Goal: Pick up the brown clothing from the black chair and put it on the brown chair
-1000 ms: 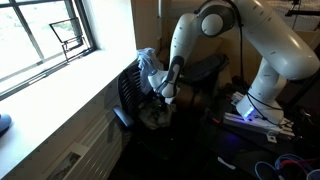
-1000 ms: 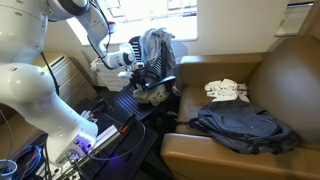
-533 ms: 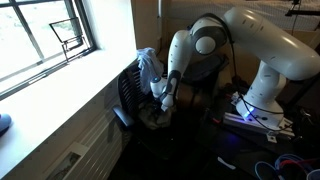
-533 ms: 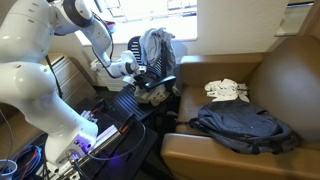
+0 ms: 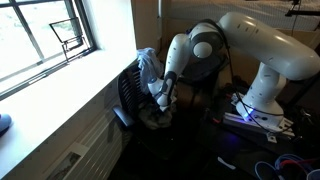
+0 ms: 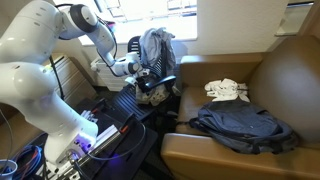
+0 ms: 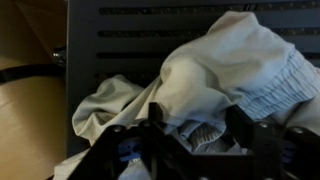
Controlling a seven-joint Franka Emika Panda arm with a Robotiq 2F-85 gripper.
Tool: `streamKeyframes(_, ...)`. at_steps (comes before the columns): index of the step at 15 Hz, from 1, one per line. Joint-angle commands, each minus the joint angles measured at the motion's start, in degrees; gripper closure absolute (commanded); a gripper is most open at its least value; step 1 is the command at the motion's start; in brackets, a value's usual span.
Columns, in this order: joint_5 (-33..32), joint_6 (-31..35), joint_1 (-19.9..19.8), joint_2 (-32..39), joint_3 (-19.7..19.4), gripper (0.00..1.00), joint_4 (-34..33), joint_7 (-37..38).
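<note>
Progress is at the opening step: nothing has been lifted and nothing has been carried across. The brown clothing (image 7: 215, 75) lies crumpled on the seat of the black chair (image 7: 150, 25), whose dark slats fill the wrist view from 10 to 2 o'clock. In an exterior view the same heap (image 5: 152, 117) sits low on the seat, at about 6 o'clock from the pincer (image 5: 162, 97).

The pincer (image 7: 188, 142) is down at the garment with its jaws apart. One dark finger (image 7: 128, 145) shows at 7 o'clock in the wrist view and its partner at 5 o'clock, with folds of cloth bunched in the gap between them. No squeeze on the fabric can be seen, so the grasp looks unmade.

A paler garment (image 6: 157, 45) hangs over the backrest, at 1 o'clock from the pincer (image 6: 143, 74), and is no part of the job.

The brown chair (image 6: 285, 75) stands well apart, at 3 o'clock from the black chair (image 6: 128, 104). It already carries a small white bundle (image 6: 227, 90) and a dark blue-grey backpack (image 6: 243, 126), but nothing brown.

What is left, by this judgement, is nearly everything: closing on the cloth, raising it off the seat, swinging it across and letting it go on the brown chair.
</note>
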State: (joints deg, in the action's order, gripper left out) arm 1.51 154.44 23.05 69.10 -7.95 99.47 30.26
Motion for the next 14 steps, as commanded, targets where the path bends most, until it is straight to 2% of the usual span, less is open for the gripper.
streamKeyframes(1, 1.31, -8.54, -3.75, 0.89, 2.22, 0.62, -4.46, -2.54)
streamKeyframes(6, 1.35, -17.19, -6.83, 1.64, 3.74, 0.96, -8.87, -2.85)
streamKeyframes(10, 1.57, -25.20, -11.23, -0.14, 6.97, 1.00, -11.04, -8.77)
streamKeyframes(12, 0.23, -28.95, -12.84, -4.92, 8.24, 0.99, -9.10, -14.55)
streamKeyframes(14, -2.29, -32.32, -12.34, -11.19, 7.96, 0.99, -5.16, -19.37)
